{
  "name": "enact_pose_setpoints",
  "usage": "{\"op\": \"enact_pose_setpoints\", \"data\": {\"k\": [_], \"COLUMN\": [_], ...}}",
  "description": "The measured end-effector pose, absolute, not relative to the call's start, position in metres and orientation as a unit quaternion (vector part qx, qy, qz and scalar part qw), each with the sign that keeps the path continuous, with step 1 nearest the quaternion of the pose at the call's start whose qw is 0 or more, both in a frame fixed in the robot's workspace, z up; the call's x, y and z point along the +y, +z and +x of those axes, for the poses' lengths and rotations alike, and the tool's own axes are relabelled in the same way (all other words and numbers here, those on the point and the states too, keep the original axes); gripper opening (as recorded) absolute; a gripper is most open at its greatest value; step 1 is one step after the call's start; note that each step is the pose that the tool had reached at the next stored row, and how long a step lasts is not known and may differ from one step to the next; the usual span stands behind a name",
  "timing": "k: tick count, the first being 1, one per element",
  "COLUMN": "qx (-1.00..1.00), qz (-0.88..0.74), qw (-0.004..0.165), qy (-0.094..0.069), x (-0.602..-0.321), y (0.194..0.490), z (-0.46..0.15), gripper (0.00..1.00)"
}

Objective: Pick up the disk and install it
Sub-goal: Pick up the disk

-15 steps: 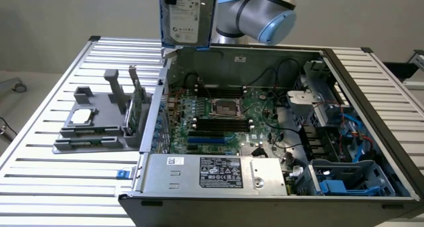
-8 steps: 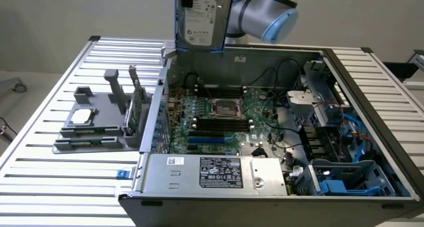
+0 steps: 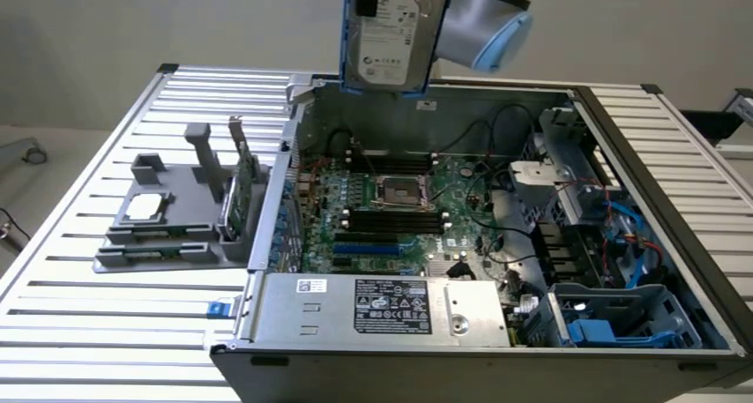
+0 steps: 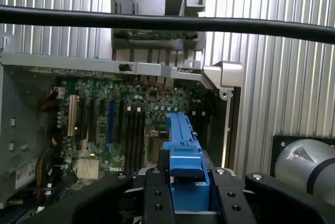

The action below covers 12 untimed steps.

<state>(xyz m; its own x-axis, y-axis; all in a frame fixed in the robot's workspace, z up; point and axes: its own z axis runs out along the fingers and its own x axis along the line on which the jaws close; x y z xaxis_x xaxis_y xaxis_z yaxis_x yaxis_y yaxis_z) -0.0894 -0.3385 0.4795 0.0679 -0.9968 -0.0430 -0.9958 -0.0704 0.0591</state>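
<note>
I've got the disk up in the air at twelve o'clock in the exterior view, hanging on edge above the far wall of the open computer case and clear of everything inside; its white label faces the camera, blue carrier framing it. In the wrist view the hand is clamped on it, black fingers pressed to either side of the blue carrier; a firm hold, as far as I can judge. Past the carrier I see the motherboard below, and a black cable crosses in front of the lens.

So the pick-up half reads as done; the install half is not; the disk touches no bay, no rail, nothing in the case. At five o'clock in the exterior view sits a grey drive cage with blue rails, which I take to be the likely home; the disk is well apart from it, across the case. The power supply lies at six o'clock. Out at nine o'clock on the slatted worktop, the grey fixture holds the small silver chip and the green card; both untouched, by the look of it.
</note>
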Motion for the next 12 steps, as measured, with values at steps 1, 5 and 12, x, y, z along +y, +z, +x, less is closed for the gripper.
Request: {"op": "enact_pose_setpoints", "data": {"k": [1,5,12], "qx": [-0.682,-0.682,-0.681], "qz": [0.731,0.731,0.731], "qw": [0.006,0.004,-0.001], "qy": [-0.036,-0.039,-0.043], "x": [-0.34,-0.347,-0.359], "y": [0.48,0.482,0.487], "z": [-0.085,-0.067,-0.035], "gripper": [0.33,0.33,0.33]}}
